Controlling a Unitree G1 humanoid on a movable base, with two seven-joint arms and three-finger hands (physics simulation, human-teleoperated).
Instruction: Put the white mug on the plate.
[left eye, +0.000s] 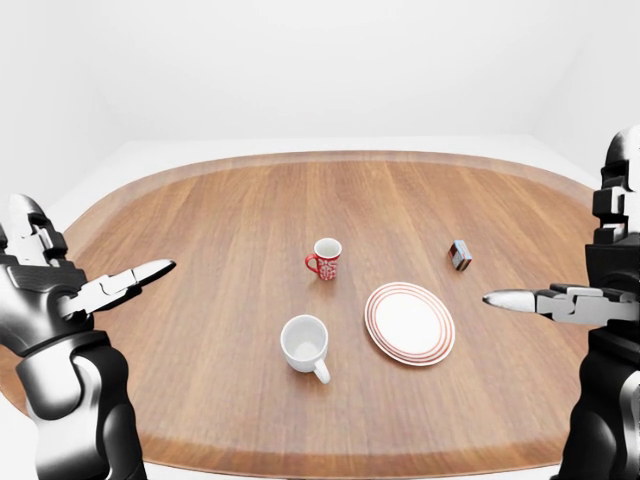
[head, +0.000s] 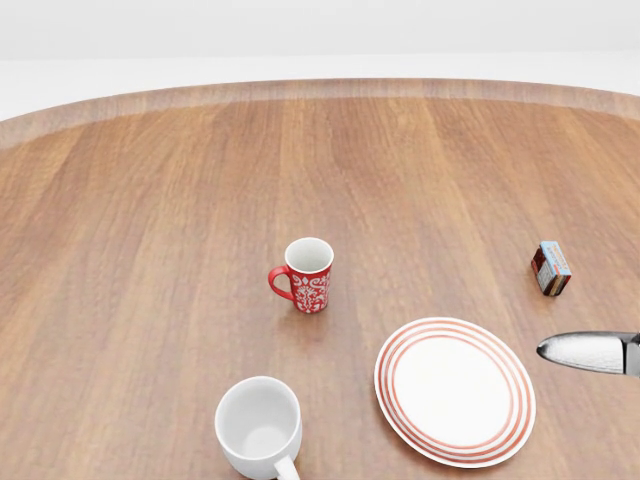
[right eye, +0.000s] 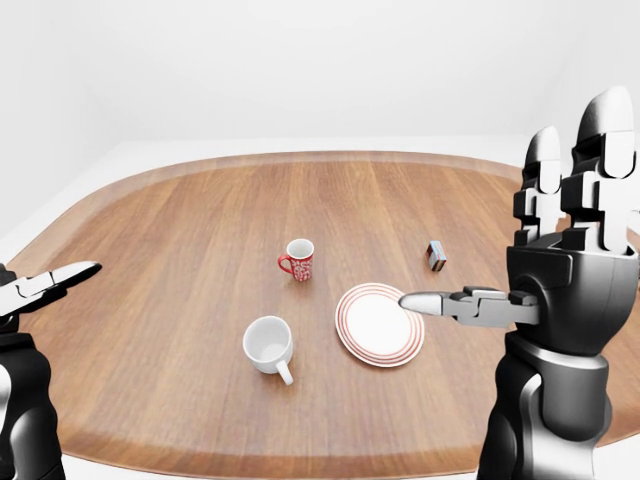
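Left-eye view: the white mug (left eye: 304, 343) stands upright on the table (left eye: 200, 250), just left of the plate (left eye: 409, 322). Right-eye view: the left hand (right eye: 30, 285) and right hand (right eye: 560, 250) hover with fingers spread, empty.

mug (head: 259, 429): white | 2nd mug (head: 308, 274): red w/ white pattern | plate (head: 455, 391): white, red rings | table (head: 150, 250): brown wood
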